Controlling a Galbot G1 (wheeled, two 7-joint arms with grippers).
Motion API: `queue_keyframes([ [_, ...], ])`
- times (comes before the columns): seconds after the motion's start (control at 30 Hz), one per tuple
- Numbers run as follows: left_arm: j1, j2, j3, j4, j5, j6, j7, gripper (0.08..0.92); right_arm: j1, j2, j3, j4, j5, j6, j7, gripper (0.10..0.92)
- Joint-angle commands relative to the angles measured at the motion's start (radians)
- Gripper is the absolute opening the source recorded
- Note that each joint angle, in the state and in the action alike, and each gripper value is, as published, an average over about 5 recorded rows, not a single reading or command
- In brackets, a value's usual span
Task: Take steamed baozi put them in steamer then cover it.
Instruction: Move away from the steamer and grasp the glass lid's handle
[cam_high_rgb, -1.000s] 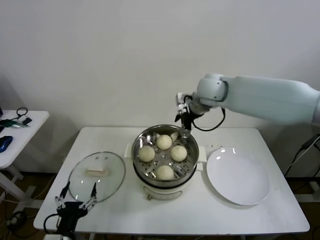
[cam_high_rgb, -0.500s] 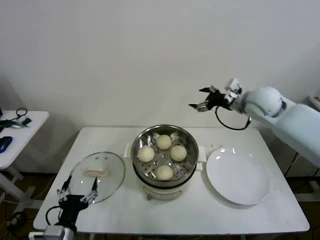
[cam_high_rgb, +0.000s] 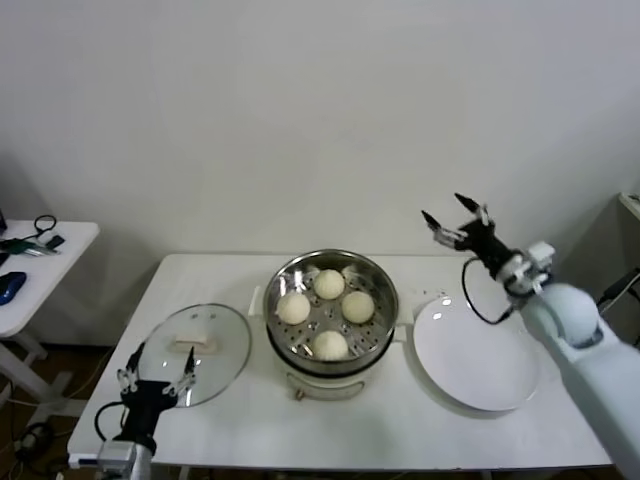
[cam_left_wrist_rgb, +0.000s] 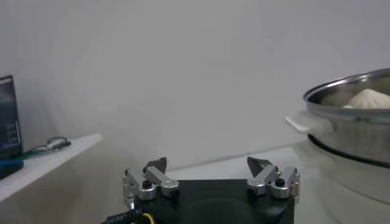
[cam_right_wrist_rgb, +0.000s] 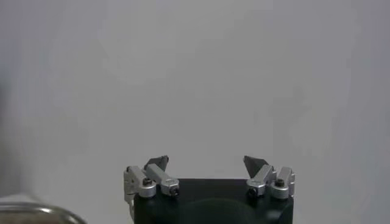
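Note:
The shiny steamer (cam_high_rgb: 375, 330) stands mid-table on its white base, and several cream-white baozi (cam_high_rgb: 329, 283) lie on its perforated tray. The glass cover (cam_high_rgb: 225, 345) with its cream handle lies flat on the table to the steamer's left. My left gripper (cam_high_rgb: 156, 368) is open and empty, low at the table's front edge just before the cover; in its wrist view (cam_left_wrist_rgb: 208, 163) the steamer (cam_left_wrist_rgb: 359, 115) shows nearby. My right gripper (cam_high_rgb: 452, 213) is open and empty, raised in the air above the table's back right; its wrist view (cam_right_wrist_rgb: 206, 161) faces the wall.
A flat white plate (cam_high_rgb: 476, 354) lies right of the steamer. A side table (cam_high_rgb: 35, 265) with cables stands at the far left. A white wall runs behind the table.
My right arm has swung from the steamer's back rim out to the right and risen, gripper open. My left gripper has moved slightly toward the cover.

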Motion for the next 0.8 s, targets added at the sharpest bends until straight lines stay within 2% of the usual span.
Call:
queue_keyframes([
  [0.03,-0.019,0.003,0.003,0.047,0.059,-0.059,-0.021,0.823,-0.664,0.287,0.396,0.01,-0.104,0.3,0.024,0.823],
  [0.13,-0.023,0.011,-0.003,0.07,0.143,-0.096,-0.074,0.823,-0.667,0.318,0.369,-0.011,-0.119,0.324,0.032,0.823],
  [0.23,-0.015,0.035,-0.009,0.084,0.287,-0.129,-0.173,0.823,-0.668,0.343,0.352,-0.027,-0.124,0.331,0.043,0.823],
  [0.33,-0.009,0.063,-0.024,0.115,0.582,-0.167,-0.306,0.823,-0.669,0.352,0.338,-0.04,-0.124,0.334,0.049,0.823],
  [0.43,-0.018,0.084,-0.034,0.184,0.931,-0.188,-0.393,0.823,-0.672,0.351,0.33,-0.046,-0.122,0.335,0.051,0.823],
  [0.6,-0.066,0.107,0.005,0.342,1.265,-0.163,-0.453,0.823,-0.672,0.352,0.33,-0.046,-0.12,0.332,0.053,0.823],
  [0.8,-0.137,0.131,0.042,0.483,1.372,-0.148,-0.477,0.823,-0.679,0.364,0.334,-0.047,-0.121,0.336,0.056,0.823],
])
